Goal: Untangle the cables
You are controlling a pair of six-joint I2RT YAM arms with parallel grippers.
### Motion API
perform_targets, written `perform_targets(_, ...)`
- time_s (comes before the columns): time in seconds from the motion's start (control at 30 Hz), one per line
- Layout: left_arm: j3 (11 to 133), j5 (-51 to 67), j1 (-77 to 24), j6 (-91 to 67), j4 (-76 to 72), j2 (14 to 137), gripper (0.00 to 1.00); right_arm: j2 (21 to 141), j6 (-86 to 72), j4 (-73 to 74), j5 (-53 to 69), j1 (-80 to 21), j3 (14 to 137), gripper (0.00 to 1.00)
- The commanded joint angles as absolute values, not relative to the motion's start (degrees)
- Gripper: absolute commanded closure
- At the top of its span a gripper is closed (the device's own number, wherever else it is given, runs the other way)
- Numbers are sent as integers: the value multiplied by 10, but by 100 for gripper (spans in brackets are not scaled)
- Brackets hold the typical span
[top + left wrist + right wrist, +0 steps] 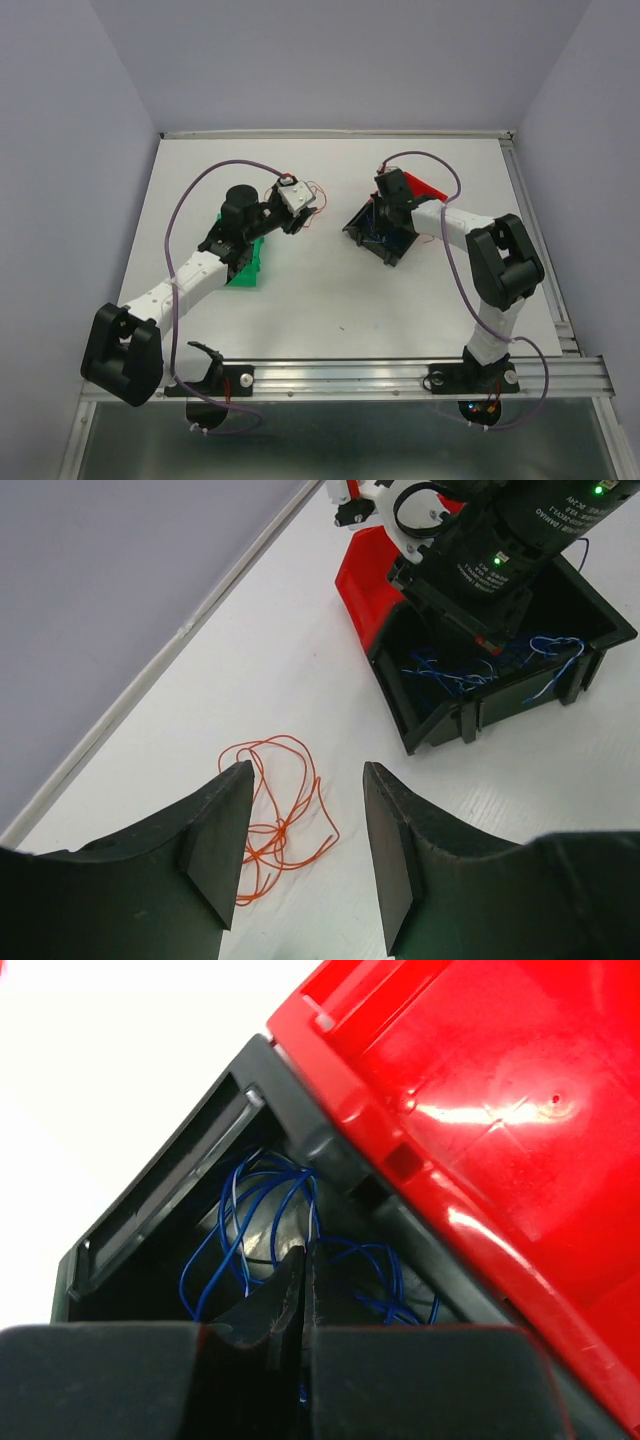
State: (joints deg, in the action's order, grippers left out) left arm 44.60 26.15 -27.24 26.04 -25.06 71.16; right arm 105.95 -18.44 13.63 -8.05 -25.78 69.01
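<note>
A tangle of thin red cable (277,820) lies on the white table, just ahead and left of my open left gripper (305,780); it also shows in the top view (315,193), beside the left gripper (298,218). Thin blue cables (470,672) lie curled in a black bin (520,695). My right gripper (305,1257) is down inside that bin (150,1220), its jaws shut among the blue cables (250,1200), with a bit of blue showing between the fingers. In the top view the right gripper (385,222) is over the black bin (362,232). A black cable loops at my right gripper's wrist.
A red bin (422,186) stands against the black bin's far side and shows in the right wrist view (480,1090). A green bin (248,268) lies under the left forearm. Purple hoses loop over both arms. A metal rail (350,375) runs along the table's near edge.
</note>
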Motion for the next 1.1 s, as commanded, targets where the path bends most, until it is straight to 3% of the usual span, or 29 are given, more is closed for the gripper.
perform_targets(0.0, 440, 262, -270, 260, -285, 707, 42, 1067, -161, 175, -135, -277, 731, 100)
perform_targets(0.3, 440, 258, -270, 259, -284, 706, 41, 984, -180, 176, -151, -290, 718, 87)
perform_targets(0.33, 440, 255, -270, 259, -284, 705, 41, 962, -185, 171, -158, -294, 711, 77)
perform_targets(0.53, 441, 239, -269, 258, -285, 707, 41, 902, -195, 153, -164, -298, 679, 60)
perform_targets(0.63, 442, 222, -269, 267, -283, 708, 31, 875, -200, 147, -165, -301, 661, 55)
perform_targets(0.77, 446, 192, -270, 273, -271, 722, 18, 848, -200, 137, -163, -303, 643, 39)
perform_targets(0.87, 475, 174, -270, 275, -230, 750, 14, 831, -200, 130, -161, -305, 628, 32)
perform_targets(1.07, 543, 163, -269, 283, -164, 840, 13, 789, -207, 111, -166, -305, 597, 30)
